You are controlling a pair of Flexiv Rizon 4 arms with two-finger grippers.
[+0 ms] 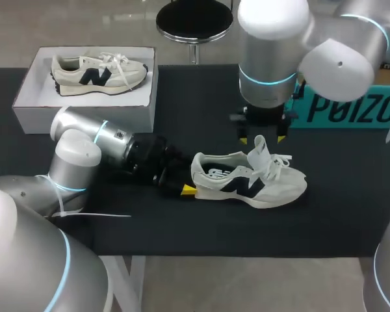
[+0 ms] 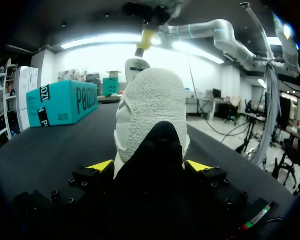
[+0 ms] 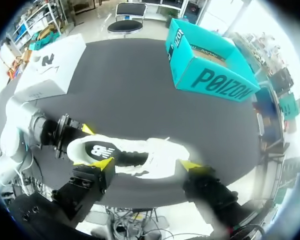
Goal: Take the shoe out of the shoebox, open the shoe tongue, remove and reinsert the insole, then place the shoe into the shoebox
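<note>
shoe (image 1: pixel 247 181) is out on the desk (image 1: pixel 182 110), centre-right of the head view, on its sole, toe toward the right edge. left pincer (image 2: pixel 149 166) comes in low from the left and is clamped on the heel (image 2: pixel 150 105) — a yellow tip pressed to each side of it in the left wrist view. right pincer (image 1: pixel 262 138) hangs straight above the shoe, fingers spread apart, with the tongue (image 1: pixel 260 151) standing up between them, not pinched. insole (image 1: pixel 214 173) is in place and shows through the opening.

my read: tongue already opened and let go, going on to the insole, roughly a third in — insole not pulled yet.

doing it well:
- use the heel clamp as the anchor and press down as well as in, so the shoe doesn't ride up.
- keep the right fingers clear of the tongue's upper edge; the laces (image 1: pixel 283 159) sit just beside it and would snag.
- take the insole at the heel end, where the opening is widest; the left tips are close there.

white box (image 1: pixel 26 104) upper left holds a second shoe (image 1: pixel 97 73); teal box (image 1: pixel 351 107) upper right, well apart.
</note>
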